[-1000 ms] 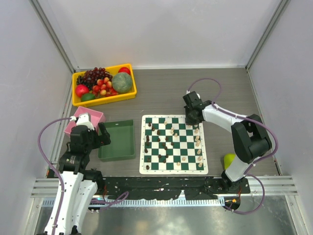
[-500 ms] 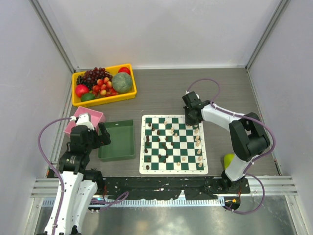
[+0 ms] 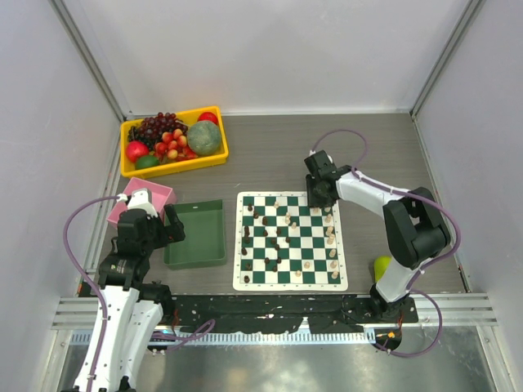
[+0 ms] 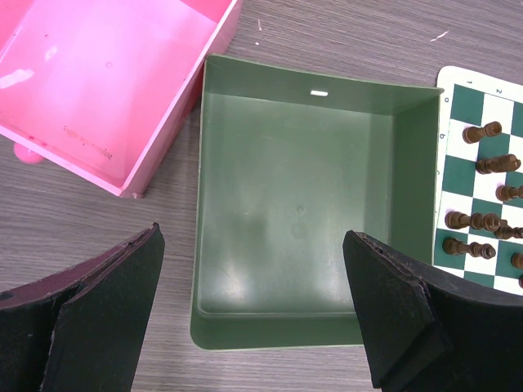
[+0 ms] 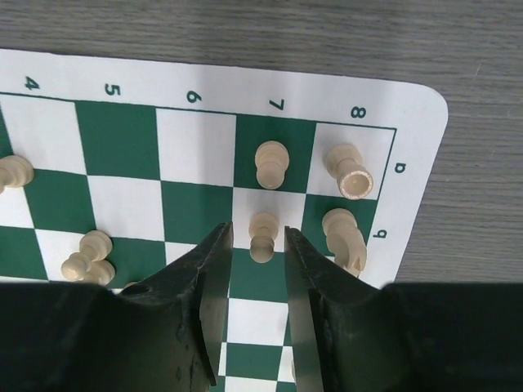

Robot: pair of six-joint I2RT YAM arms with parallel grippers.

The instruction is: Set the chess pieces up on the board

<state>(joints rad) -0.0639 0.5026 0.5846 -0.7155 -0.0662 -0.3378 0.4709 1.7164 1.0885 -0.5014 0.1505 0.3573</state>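
A grey wood-grain table (image 3: 270, 155) sits inside a booth of plain white walls (image 3: 270, 49). At the far left is a yellow bin (image 3: 173, 167) of fruit, and nearer the arms an open pink box (image 4: 98, 82). The left gripper (image 4: 253, 245) hangs over the left edge of the green tray (image 3: 196, 237) with its fingers spread wide and nothing between them.

Just right of the tray lies the board (image 3: 290, 285), flat on the table, its chess pieces (image 3: 278, 237) scattered across the squares. The dark ones bunch toward the left and middle. Several of them (image 4: 482, 131) stand upright along the edge closest to the tray. The cream ones stand mostly down the right side.

The right gripper (image 5: 259, 235) is low over the board's far right corner, its fingers (image 5: 214, 269) parted a little. A cream pawn (image 5: 263, 238) stands upright between the tips, with a sliver of space on each side, so it is not clamped. Just beyond it another cream pawn (image 5: 271, 163) stands on a green square. To the right, two cream pieces (image 5: 350, 171) stand upright by the border. A yellow-green fruit (image 3: 382, 265) rests beside the right arm's base.
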